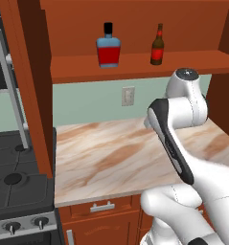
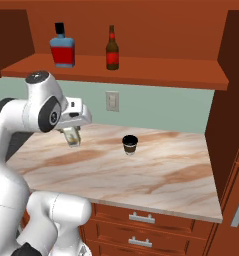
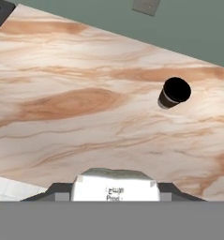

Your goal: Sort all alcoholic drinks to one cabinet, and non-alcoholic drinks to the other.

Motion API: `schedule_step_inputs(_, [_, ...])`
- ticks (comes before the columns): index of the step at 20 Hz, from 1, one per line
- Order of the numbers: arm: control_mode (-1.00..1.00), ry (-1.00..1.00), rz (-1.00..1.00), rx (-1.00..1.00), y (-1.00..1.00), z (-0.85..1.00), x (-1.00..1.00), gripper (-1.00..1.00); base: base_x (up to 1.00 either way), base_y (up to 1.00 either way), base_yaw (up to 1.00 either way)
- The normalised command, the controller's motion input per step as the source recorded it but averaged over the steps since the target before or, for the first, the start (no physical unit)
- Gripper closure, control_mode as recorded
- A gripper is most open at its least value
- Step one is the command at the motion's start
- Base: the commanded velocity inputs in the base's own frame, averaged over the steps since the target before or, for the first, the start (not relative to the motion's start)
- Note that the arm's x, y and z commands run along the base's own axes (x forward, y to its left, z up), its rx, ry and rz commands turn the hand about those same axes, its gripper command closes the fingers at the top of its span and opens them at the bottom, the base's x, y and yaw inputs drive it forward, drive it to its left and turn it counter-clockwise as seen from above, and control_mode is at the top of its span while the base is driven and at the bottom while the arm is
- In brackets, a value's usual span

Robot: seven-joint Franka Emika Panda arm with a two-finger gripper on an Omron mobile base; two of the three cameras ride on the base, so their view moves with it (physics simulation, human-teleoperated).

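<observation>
Carrying a small cream-white carton point(image 3: 114, 184) between its two dark fingers, the robot's hand point(image 2: 74, 136) hangs above the marbled tan-and-cream stone worktop point(image 2: 156, 170), clear of the surface. In the hand view the carton's pale top sits squarely between the fingers, with faint printed letters on its near face; in the right base view its lower end pokes out below the white hand, seemingly upright with its long axis running down toward the worktop.

Out from the hand, a short dark-brown cup with a black lid point(image 2: 130, 144) stands upright on the worktop, apart from the carton and to the arm's right, nearer the pale green back wall and its white wall socket point(image 2: 111, 101).

Higher up, the plank shelf of the red-brown wooden wall cabinet point(image 2: 141, 67) already bears both alcoholic drinks: a squat red bottle with pale-blue shoulders and a black cap point(image 1: 108, 47) and, near it, a slim brown long-necked bottle with a red label point(image 1: 157, 46), both upright.

Since that shelf holds the alcohol, the carton most likely belongs in the other cabinet. The shelf lies up and ahead of the hand, so the carry probably turns away from it. The cup is left for later, and the loaded hand should pass clear of it.
</observation>
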Motion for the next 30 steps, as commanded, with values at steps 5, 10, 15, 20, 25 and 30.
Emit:
schedule_step_inputs(5, [-1.0, -0.03, 0.0, 0.0, -0.12, 0.27, -0.34, 1.0, 0.0, 0.0, 0.0])
schedule_step_inputs(10, [-1.0, -0.06, 0.0, 0.0, -0.07, 0.28, -0.24, 1.0, 0.0, 0.0, 0.0])
schedule_step_inputs(15, [-1.0, -0.1, 0.0, 0.0, -0.04, 0.23, -0.22, 1.0, 0.0, 0.0, 0.0])
schedule_step_inputs(20, [-1.0, -0.08, 0.0, 0.0, -0.06, 0.17, -0.22, 1.0, 0.0, 0.0, 0.0])
schedule_step_inputs(25, [-1.0, -0.05, 0.0, 0.0, -0.05, 0.12, -0.17, 1.0, 0.0, 0.0, 0.0])
schedule_step_inputs(30, [-1.0, 0.0, 0.0, 0.0, -0.04, 0.02, -0.08, 1.0, 0.0, 0.0, 0.0])
